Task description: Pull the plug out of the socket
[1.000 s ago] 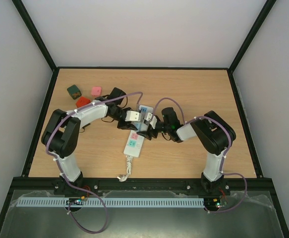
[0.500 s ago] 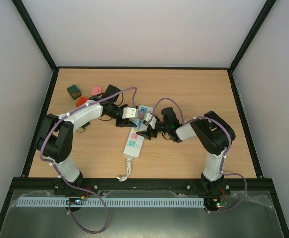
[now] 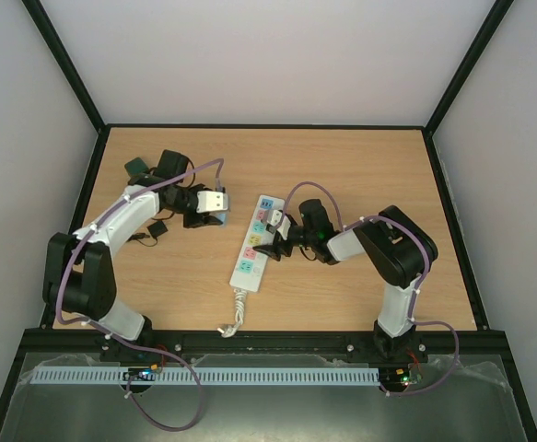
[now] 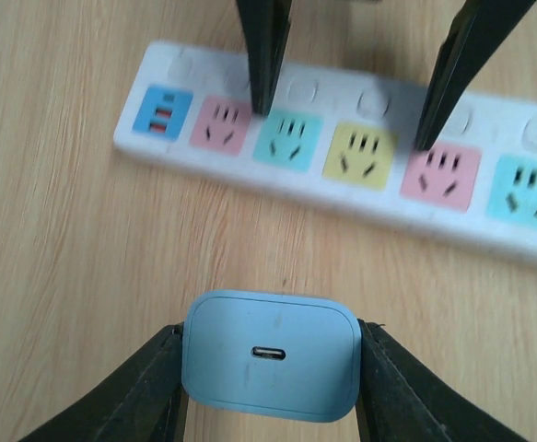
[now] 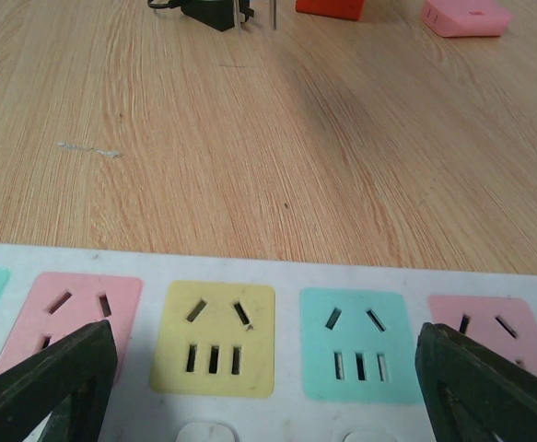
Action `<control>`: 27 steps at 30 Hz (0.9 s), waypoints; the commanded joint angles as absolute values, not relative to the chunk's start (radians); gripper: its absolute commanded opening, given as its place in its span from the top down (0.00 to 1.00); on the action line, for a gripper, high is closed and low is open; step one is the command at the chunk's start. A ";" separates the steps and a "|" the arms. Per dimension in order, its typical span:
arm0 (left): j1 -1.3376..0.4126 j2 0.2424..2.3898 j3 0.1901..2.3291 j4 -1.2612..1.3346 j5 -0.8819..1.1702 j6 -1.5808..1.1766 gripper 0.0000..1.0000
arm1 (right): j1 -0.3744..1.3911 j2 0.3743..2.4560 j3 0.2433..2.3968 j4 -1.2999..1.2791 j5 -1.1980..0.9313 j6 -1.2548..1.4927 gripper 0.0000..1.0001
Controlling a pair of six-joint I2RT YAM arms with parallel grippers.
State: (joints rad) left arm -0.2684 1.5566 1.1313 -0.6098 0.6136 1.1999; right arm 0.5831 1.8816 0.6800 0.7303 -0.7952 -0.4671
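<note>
The plug (image 4: 270, 354) has come out and moved left, away from the socket (image 3: 250, 253), which lies flat on the surface (image 3: 369, 166). The left claw (image 4: 270, 387) pinches the plug. The right claw (image 5: 268, 368) is spread over the socket, maybe touching it. The pull looks done.

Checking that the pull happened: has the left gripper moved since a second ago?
Yes. The left gripper, shut on the plug, has moved left, off the socket.
</note>
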 commanded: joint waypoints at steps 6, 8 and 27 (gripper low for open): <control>-0.200 1.526 1.118 -0.644 0.295 1.314 0.63 | 0.592 1.894 0.652 0.638 -0.779 -0.509 0.11; -0.199 1.529 1.114 -0.621 0.226 1.331 0.63 | 0.592 1.891 0.649 0.640 -0.780 -0.508 0.10; -0.263 1.727 1.091 -0.359 -0.267 1.410 0.63 | 0.591 1.881 0.636 0.669 -0.773 -0.490 0.09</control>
